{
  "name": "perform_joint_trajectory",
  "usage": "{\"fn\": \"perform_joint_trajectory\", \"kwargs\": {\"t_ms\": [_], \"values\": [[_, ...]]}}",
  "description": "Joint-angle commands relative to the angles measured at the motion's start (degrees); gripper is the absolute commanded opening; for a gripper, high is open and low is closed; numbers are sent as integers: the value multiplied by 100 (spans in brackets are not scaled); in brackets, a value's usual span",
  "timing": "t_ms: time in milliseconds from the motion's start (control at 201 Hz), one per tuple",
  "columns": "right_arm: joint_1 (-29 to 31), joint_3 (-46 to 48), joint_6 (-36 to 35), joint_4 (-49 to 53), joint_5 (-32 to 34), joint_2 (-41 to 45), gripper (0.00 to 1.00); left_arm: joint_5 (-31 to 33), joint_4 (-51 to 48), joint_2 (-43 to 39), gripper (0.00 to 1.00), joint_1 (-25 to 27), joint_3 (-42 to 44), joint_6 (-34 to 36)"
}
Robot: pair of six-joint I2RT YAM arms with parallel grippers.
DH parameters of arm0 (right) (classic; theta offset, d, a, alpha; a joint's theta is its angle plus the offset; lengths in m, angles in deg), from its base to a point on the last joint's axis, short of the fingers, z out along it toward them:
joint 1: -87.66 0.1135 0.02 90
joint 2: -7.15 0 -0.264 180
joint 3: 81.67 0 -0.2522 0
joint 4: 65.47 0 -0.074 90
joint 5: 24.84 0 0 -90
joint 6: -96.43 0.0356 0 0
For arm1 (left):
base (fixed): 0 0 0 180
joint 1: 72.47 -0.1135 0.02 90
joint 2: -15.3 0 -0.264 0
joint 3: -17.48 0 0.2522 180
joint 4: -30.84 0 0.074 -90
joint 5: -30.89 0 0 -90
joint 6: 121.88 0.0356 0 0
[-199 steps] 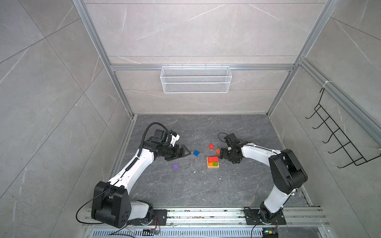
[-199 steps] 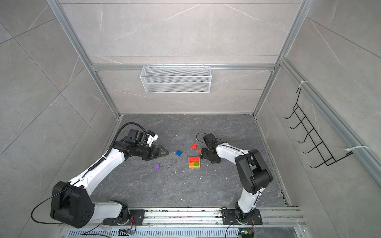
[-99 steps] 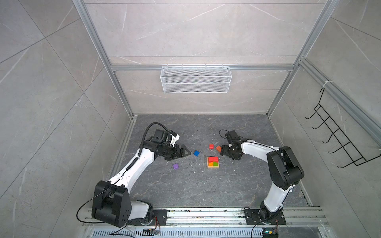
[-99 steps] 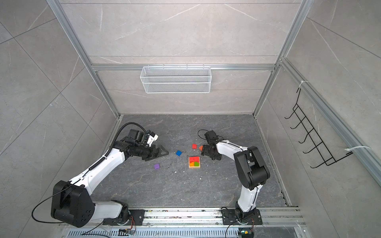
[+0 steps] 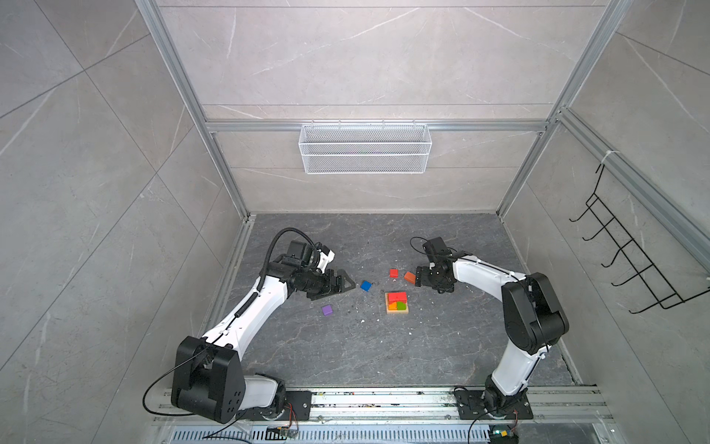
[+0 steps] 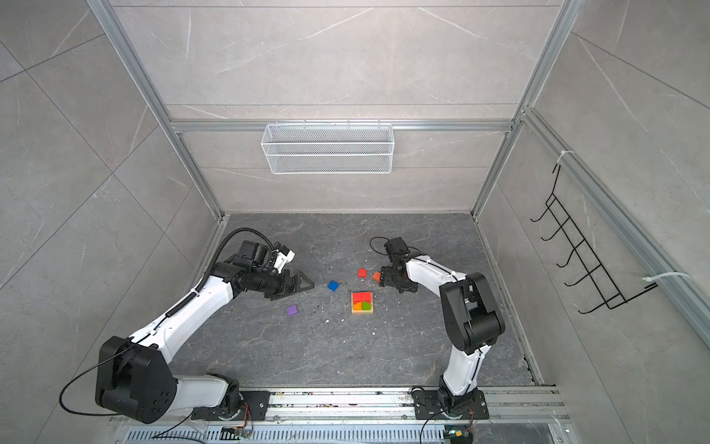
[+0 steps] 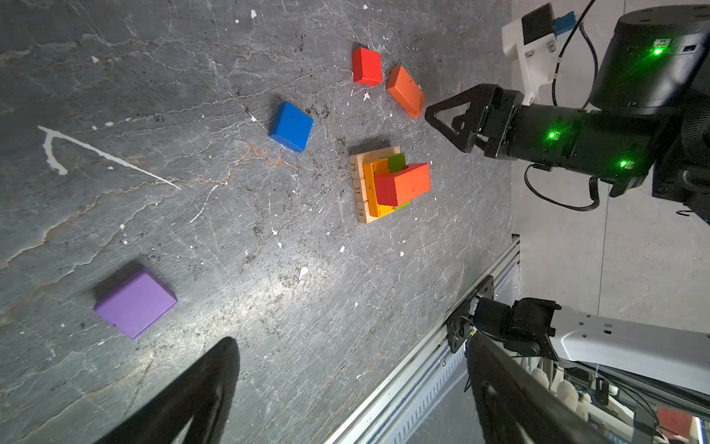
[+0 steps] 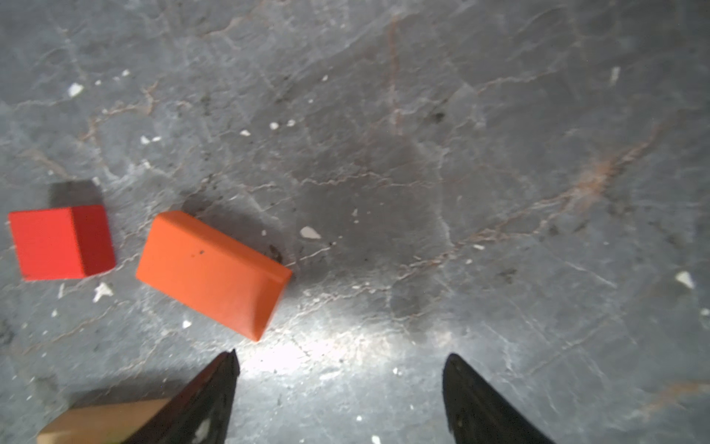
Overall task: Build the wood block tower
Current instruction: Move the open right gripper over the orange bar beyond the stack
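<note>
Tower part-built, four blocks loose on the desk.
The tower (image 5: 397,303) has three layers, near the right hand (image 5: 419,277), which is wide and empty with the orange block (image 5: 409,276) at its fingertips. The left hand (image 5: 345,284) is wide and empty, with the blue cube (image 5: 365,285) ahead; the red cube (image 5: 393,273) and purple cube (image 5: 327,310) are unplaced.

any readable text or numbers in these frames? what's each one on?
"29": exposed end of the end tan base block of the tower, left wrist view.
"31": same place on the middle tan base block.
"58": same place on the far tan base block.
Small marking on the black rail bracket: too small to read.
Nothing else is legible in any view.
</note>
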Motion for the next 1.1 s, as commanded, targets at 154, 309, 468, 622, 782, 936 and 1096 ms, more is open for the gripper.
{"fn": "perform_joint_trajectory", "kwargs": {"t_ms": [154,309,468,622,782,936,1096], "values": [[20,-105,-180,207,-234,-269,79,-46,-94,0,95,31,-164,142],[20,-204,-163,341,67,-403,79,-22,-90,-17,95,32,-164,150],[17,-281,-33,439,329,-519,79,-10,-89,-43,95,31,-147,142],[-6,-322,110,349,461,-574,79,0,-94,-61,95,31,-129,151],[-192,-524,12,401,371,-713,79,11,-129,-113,95,31,-116,170],[-191,-562,-61,433,322,-539,79,26,-129,-138,95,31,-103,164],[-182,-521,-144,351,47,-236,80,27,-127,-123,95,31,-111,151]]}}
